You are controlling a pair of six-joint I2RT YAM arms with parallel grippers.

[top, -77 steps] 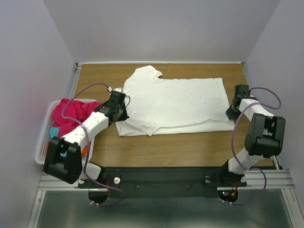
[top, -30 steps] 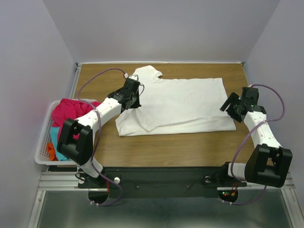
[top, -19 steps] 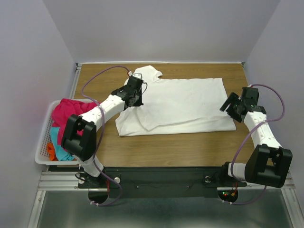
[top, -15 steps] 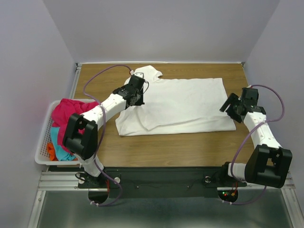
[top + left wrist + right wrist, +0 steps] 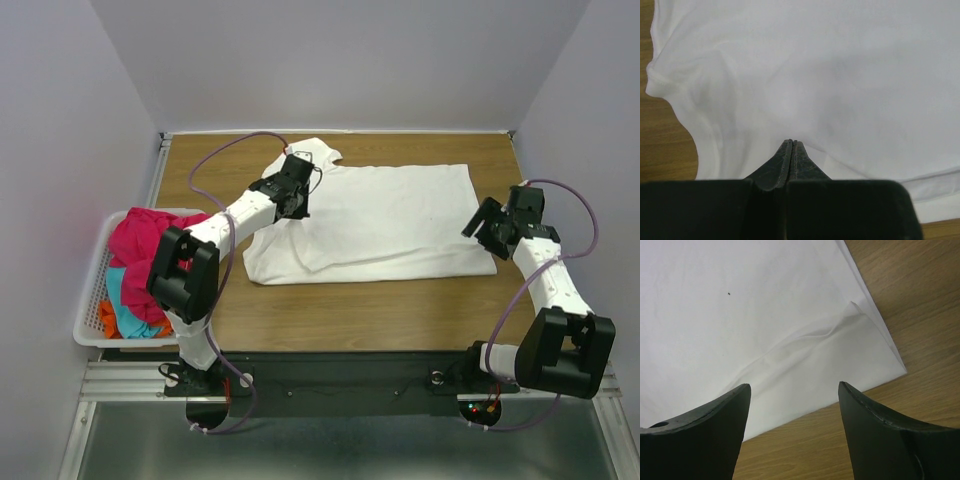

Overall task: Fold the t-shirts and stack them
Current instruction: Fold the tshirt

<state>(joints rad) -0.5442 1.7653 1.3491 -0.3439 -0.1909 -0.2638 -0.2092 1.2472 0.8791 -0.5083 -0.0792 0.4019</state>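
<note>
Lying flat on the wooden surface [image 5: 380,300]: white t-shirt [image 5: 380,220], spread out with its sleeve end to the left. Left hand [image 5: 792,144]: fingers pressed together, with a fold of the white t-shirt pinched between them near the left end. Right hand [image 5: 794,386]: held wide with nothing gripped, poised over the shirt's right hem corner. White lattice basket [image 5: 88,300], set at the surface's left edge: magenta t-shirt [image 5: 150,235] is heaped on top, with cyan t-shirt [image 5: 125,300] and orange t-shirt [image 5: 105,318] crumpled beneath.
</note>
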